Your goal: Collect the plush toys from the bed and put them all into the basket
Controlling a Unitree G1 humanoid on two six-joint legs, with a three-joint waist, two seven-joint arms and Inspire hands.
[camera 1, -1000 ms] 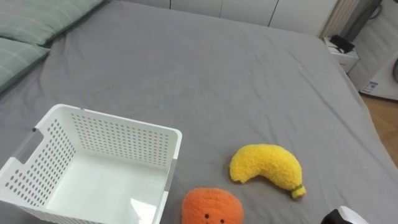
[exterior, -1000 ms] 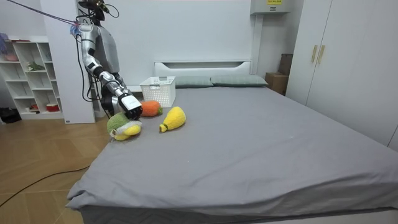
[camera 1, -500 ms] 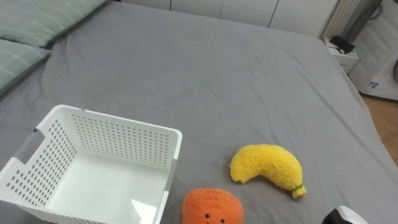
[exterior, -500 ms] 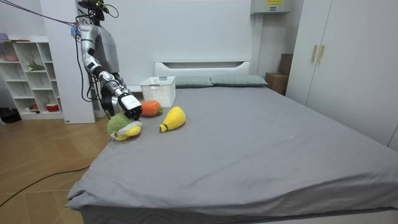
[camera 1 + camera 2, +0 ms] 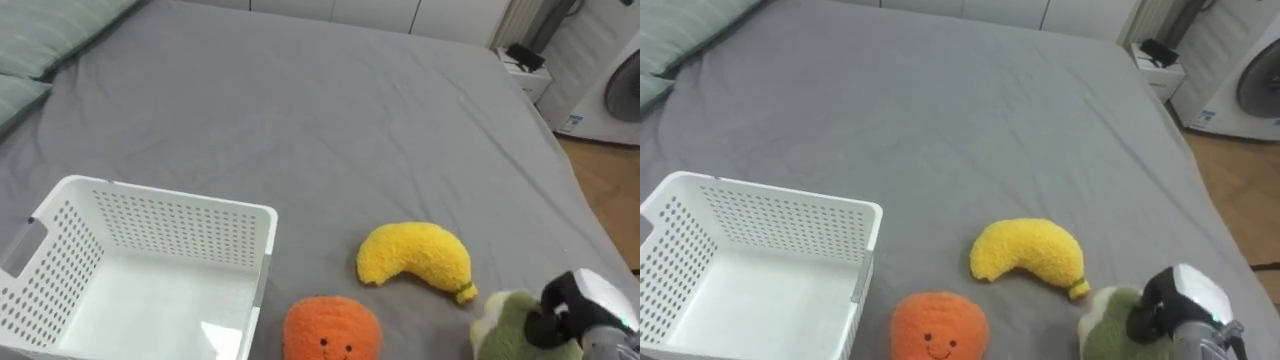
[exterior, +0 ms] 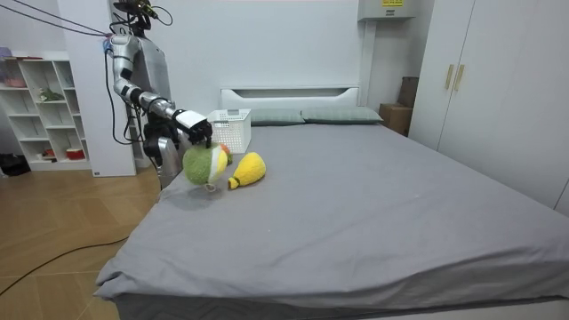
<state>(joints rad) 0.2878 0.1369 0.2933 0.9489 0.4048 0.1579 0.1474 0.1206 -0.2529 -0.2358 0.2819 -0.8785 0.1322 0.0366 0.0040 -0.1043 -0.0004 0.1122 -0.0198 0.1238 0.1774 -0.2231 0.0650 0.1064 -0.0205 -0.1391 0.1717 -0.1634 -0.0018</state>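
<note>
My right hand (image 5: 583, 303) is shut on a green plush toy (image 5: 512, 332) at the lower right of the left eye view. In the room view that hand (image 6: 192, 124) holds the green toy (image 6: 204, 164) off the bed, near its corner. A yellow banana plush (image 5: 415, 256) lies on the grey bedsheet just left of the hand. An orange plush with a face (image 5: 330, 328) sits nearer me, beside the white perforated basket (image 5: 160, 196). The basket stands open at the lower left with no toy showing inside it.
Green-grey pillows (image 5: 45, 35) lie at the bed's head, far left. A small bedside unit (image 5: 523, 56) and wooden floor lie beyond the bed's far right edge. I stand at the bed's side, with white shelves (image 6: 44, 107) behind me. Wide grey sheet (image 5: 330, 110) stretches ahead.
My right hand has come up from the bed's edge with the green plush toy in it. The eye view has shifted a little; the basket, banana and orange plush have stayed put.
</note>
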